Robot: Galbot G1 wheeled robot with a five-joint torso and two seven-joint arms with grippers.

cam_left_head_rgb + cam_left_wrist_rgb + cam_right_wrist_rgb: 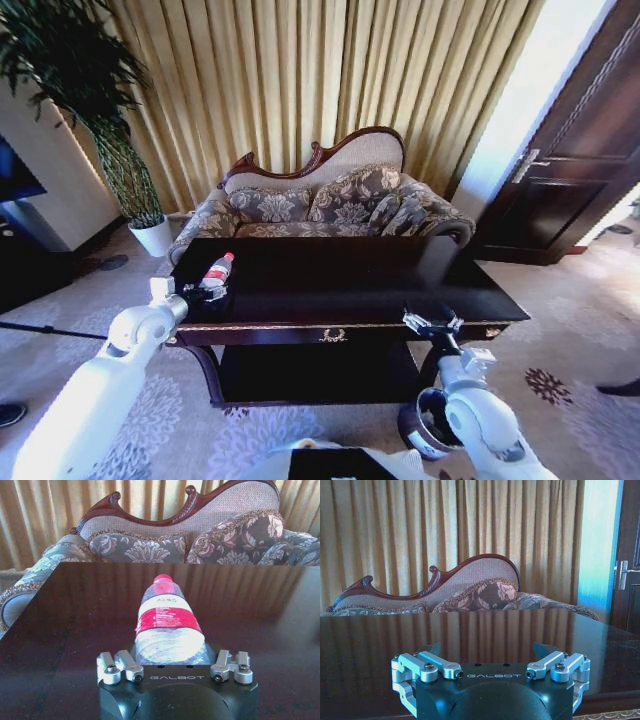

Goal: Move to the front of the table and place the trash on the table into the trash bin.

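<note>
A clear plastic bottle with a red cap and red-white label, the trash, lies on the left part of the dark glossy table. Its cap points toward the sofa. My left gripper reaches over the table's front left edge. In the left wrist view the bottle has its base between the jaws of the left gripper, which are still closing around it. My right gripper hovers open at the table's front right edge, and the right gripper holds nothing. The round dark trash bin stands on the carpet under my right arm.
A floral sofa with a carved back stands right behind the table. A potted plant is at the back left and a dark door at the right. The table has a lower shelf.
</note>
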